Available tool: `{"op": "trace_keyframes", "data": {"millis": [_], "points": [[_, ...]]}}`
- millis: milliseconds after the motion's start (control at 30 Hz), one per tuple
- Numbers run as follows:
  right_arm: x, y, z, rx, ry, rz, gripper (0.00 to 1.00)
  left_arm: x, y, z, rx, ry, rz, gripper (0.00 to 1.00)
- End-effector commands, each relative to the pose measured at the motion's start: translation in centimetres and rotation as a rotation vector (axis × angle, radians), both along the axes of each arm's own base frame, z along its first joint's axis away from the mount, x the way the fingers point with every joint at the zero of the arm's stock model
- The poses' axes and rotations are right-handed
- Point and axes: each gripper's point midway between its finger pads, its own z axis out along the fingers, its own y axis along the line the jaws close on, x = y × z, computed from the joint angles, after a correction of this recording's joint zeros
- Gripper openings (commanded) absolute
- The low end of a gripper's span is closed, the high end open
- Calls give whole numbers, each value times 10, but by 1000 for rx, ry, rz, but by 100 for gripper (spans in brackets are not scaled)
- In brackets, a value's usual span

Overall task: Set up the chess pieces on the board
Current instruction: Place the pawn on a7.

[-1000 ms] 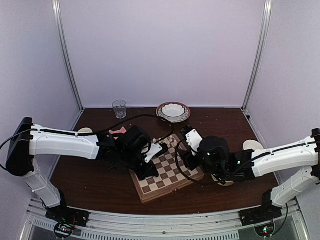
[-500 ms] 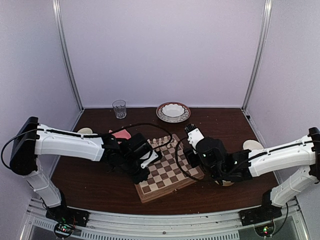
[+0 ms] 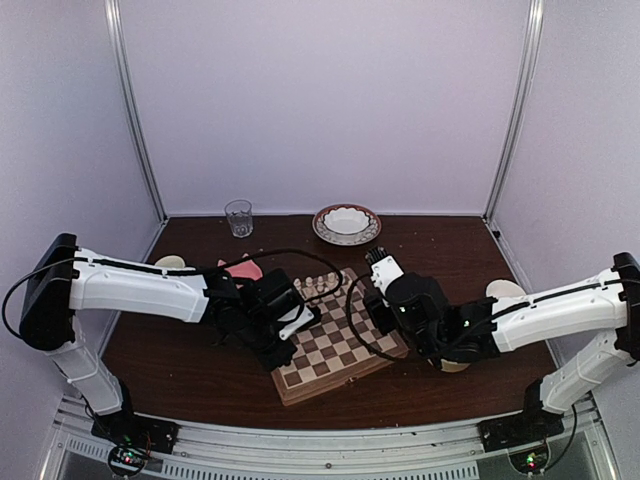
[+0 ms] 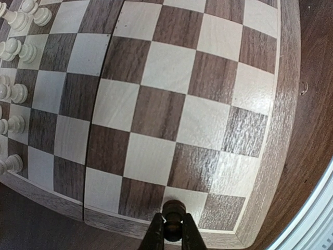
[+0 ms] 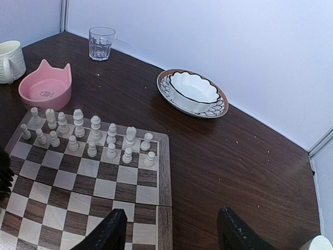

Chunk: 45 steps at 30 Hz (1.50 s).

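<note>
Left fingers [image 4: 155,235] pinching chess piece [image 4: 173,214], over board [image 4: 156,114]

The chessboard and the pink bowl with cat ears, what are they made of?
The chessboard looks like wood: grain streaks run through both the light and the dark squares, with a soft satin sheen. The pink bowl looks like glazed ceramic, or maybe plastic. Its smooth, even surface with a mild shine leaves that open.

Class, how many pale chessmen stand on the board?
16: two rows of eight pale chessmen along the board's far edge, by the pink bowl. None looks hidden.
</note>
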Motion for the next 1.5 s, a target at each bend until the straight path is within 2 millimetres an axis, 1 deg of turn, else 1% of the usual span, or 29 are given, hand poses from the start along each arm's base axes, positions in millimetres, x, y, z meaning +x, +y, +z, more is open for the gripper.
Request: {"op": "trace_keyframes", "data": {"millis": [0, 200, 367, 400, 433, 533, 600, 733, 867, 1100, 1300, 1367, 1467], "points": [[4, 1, 5, 5, -7, -19, 62, -3, -8, 2, -20, 19, -5, 0], [3, 5, 4, 5, -1, -7, 62, -8, -11, 3, -23, 24, -25, 1], [3, 6, 3, 2, 3, -3, 62, -7, -10, -1, 2, 26, -21, 5], [3, 6, 3, 4, 4, 1, 62, -7, -10, -2, 4, 25, -22, 7], [3, 7, 3, 6, 5, 2, 62, -7, -10, -1, 5, 22, -19, 11], [2, 8, 3, 11, 8, 12, 63, -6, -9, 0, 16, 8, -17, 29], [2, 8, 2, 10, 10, 14, 63, -6, -9, 1, 24, -6, -16, 37], [1, 9, 2, 11, 13, 20, 65, -6, -9, 3, 28, -26, -18, 46], [1, 10, 1, 11, 16, 25, 65, -3, -8, 4, 34, -44, -10, 48], [0, 12, 1, 13, 19, 32, 65, 2, -4, 1, 61, -65, 11, 46], [0, 12, 0, 13, 21, 36, 65, 1, -3, 0, 67, -61, 10, 43], [0, 13, 0, 11, 22, 38, 65, 0, -5, 0, 61, -53, 6, 41], [0, 14, -1, 7, 24, 42, 65, -3, -8, 1, 47, -39, -6, 40]]}}
